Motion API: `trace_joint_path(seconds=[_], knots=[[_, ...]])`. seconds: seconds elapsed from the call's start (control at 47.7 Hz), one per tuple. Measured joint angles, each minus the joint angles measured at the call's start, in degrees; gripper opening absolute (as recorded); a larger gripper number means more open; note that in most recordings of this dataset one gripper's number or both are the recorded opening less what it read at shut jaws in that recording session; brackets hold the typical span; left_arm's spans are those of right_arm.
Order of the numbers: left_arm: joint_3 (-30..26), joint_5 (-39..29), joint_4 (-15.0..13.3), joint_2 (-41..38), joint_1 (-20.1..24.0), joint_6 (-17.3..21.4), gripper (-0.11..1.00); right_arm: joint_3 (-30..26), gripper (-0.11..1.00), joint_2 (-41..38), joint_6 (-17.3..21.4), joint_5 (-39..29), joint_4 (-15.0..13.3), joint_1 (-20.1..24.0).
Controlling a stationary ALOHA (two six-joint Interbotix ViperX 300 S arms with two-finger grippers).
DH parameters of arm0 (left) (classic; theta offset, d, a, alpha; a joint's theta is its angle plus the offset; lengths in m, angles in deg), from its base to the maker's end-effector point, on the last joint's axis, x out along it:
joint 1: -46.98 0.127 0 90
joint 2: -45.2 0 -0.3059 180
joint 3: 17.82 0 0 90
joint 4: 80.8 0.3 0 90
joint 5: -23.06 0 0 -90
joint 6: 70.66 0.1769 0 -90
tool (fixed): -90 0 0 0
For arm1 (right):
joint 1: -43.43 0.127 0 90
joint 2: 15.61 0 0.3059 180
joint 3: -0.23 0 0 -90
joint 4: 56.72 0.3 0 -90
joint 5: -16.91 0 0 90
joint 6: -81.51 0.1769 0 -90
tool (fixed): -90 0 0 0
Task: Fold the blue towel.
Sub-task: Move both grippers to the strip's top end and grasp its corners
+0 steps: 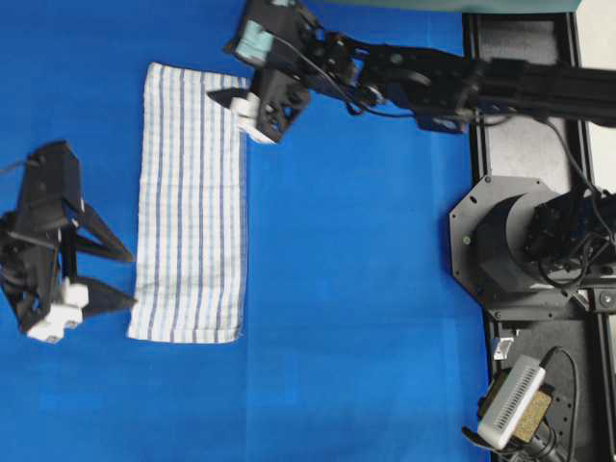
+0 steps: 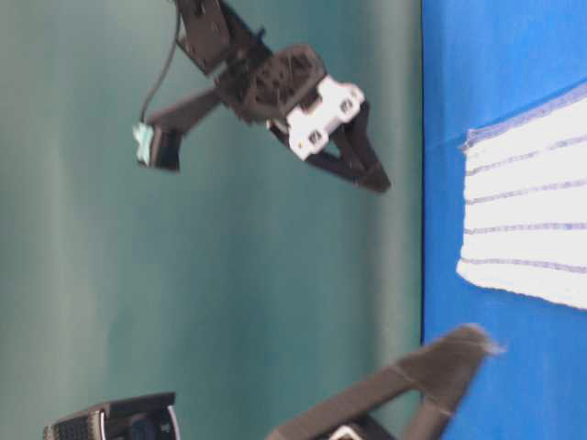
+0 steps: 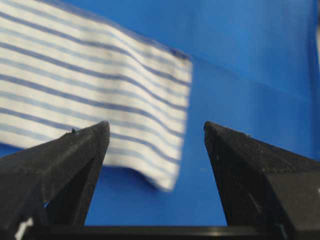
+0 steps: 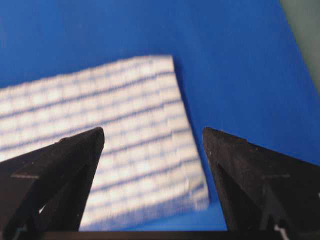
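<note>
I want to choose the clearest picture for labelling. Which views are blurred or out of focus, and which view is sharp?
Overhead view: sharpest, the blue towel shows crisp stripes under even light. Table-level view: soft overall, and the near dark arm at the bottom edge is blurred. Left wrist view: the towel's corner is smeared. Right wrist view: the towel's weave looks soft, most at its near edge, while the open right gripper fingers stay fairly clear.

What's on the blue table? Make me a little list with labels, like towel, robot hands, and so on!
towel: the blue towel lies flat as a long narrow strip, white with thin blue stripes
table cover: plain bright blue table covering
left gripper: open, empty, beside the towel's lower left corner
right gripper: open, empty, over the towel's upper right corner
holding anything: no, neither gripper grips the towel
other stuff: black robot base at the right edge
</note>
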Motion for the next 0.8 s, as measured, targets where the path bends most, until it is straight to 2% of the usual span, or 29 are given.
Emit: trace_joint_path(seconds=[0.147, 0.314, 0.44, 0.587, 0.796], knots=[[1.0, 0.1, 0.1, 1.7, 5.5, 4.1, 0.7, 3.6, 0.91, 3.5, 0.1, 0.0, 0.1, 0.0], [1.1, 0.0, 0.1, 1.9, 10.6, 10.5, 0.7, 7.6, 0.91, 6.9, 0.2, 0.0, 0.7, 0.0], [1.1, 0.0, 0.2, 2.0, 13.8, 13.9, 0.7, 10.3, 0.91, 9.3, 0.2, 0.0, 1.4, 0.1], [1.2, 0.0, 0.1, 2.0, 15.6, 15.1, 0.7, 13.1, 0.91, 11.9, 0.2, 0.0, 2.1, 0.9], [1.2, 0.0, 0.1, 2.0, 16.5, 15.7, 0.69, 13.6, 0.91, 12.4, 0.2, 0.4, 2.3, 1.2]])
